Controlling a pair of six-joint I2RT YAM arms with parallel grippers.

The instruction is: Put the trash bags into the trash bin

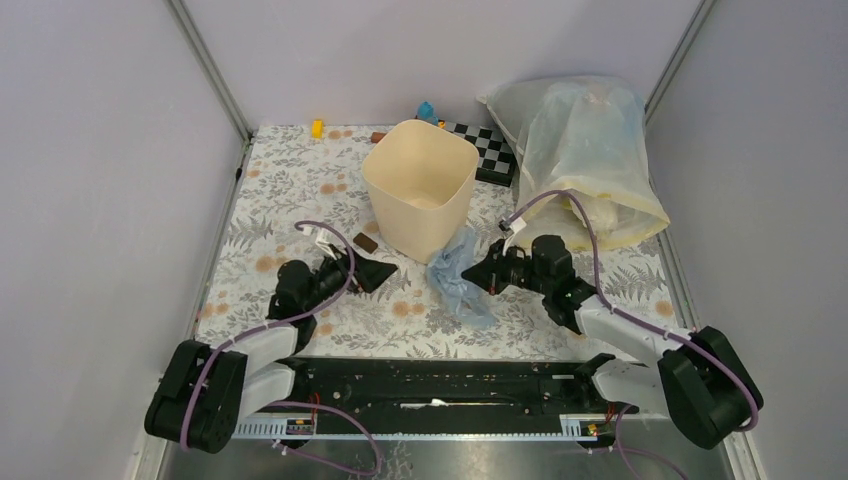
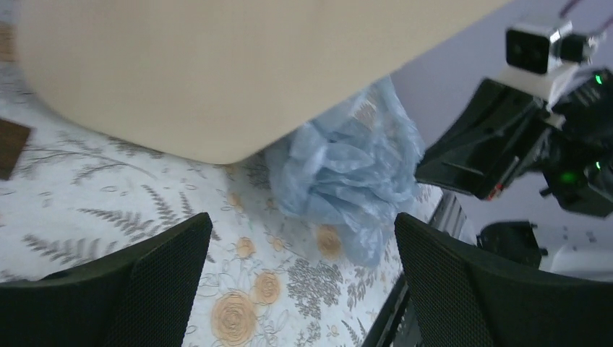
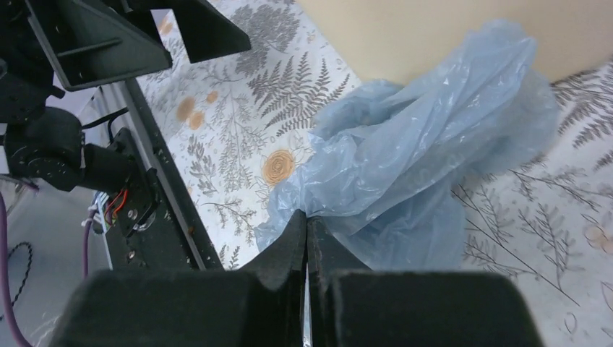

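Well above the table, right end effector (image 3: pixel 307 224) pinches trash bag (image 3: pixel 405 159) beside bin (image 3: pixel 434 29).

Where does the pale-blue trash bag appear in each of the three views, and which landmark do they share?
Top external: trash bag at centre, just below the cream bin.
Left wrist: bag right of centre, beneath the bin's wall.
Right wrist: bag centre-right, below the bin.
Shared landmark: the cream bin, beside the bag.

Soft, even light from above; shadows on the bench (image 1: pixel 300 190) are weak. The right wrist view blurs its near jaws.
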